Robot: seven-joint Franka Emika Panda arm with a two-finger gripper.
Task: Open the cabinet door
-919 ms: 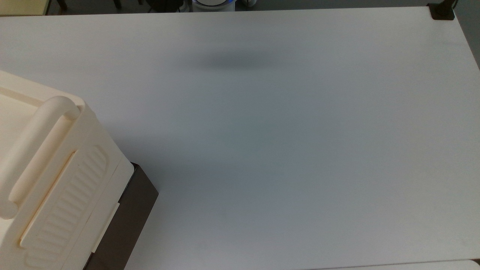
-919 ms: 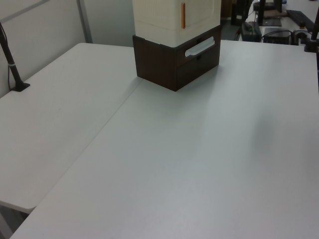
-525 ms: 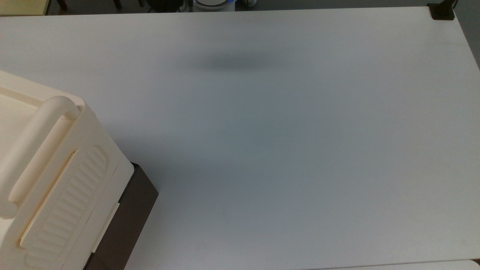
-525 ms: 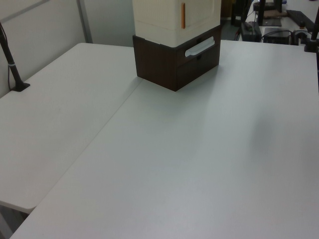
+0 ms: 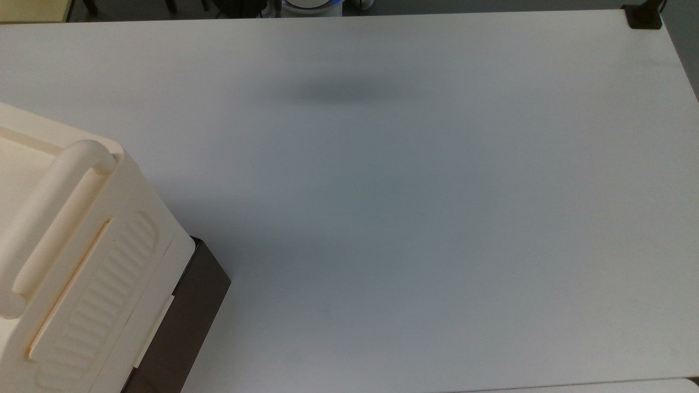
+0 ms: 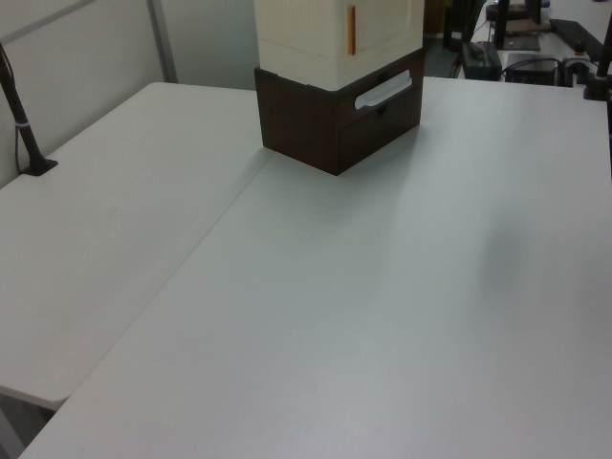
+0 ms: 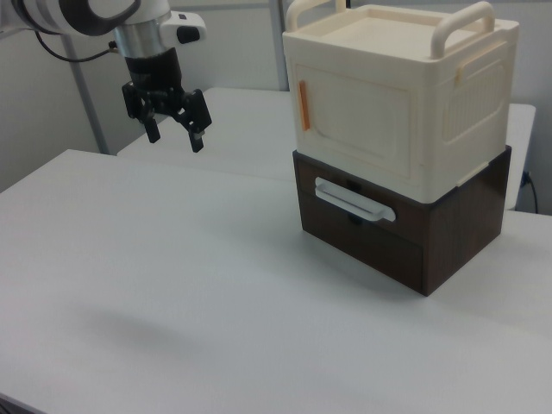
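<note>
In the right view a cream plastic cabinet (image 7: pixel 405 95) stands on a dark brown drawer unit (image 7: pixel 388 233) at the right of the white table (image 7: pixel 198 310). Its cabinet door (image 7: pixel 358 121) is the plain front panel with an orange strip handle (image 7: pixel 303 105) on the right view's left edge, and it lies flush with the body. My gripper (image 7: pixel 175 135) hangs open and empty above the table's far left, well apart from the cabinet. The left view shows the door (image 6: pixel 387 21) beside the orange strip (image 6: pixel 351 29). The top view has the cabinet (image 5: pixel 71 256) at lower left.
A white bar handle (image 7: pixel 354 200) sits on the brown drawer front. Two thick carry handles (image 7: pixel 461 21) arch over the cabinet top. A dark clamp post (image 6: pixel 24 124) stands at the left view's left table edge. A soft shadow (image 5: pixel 344 90) lies on the table.
</note>
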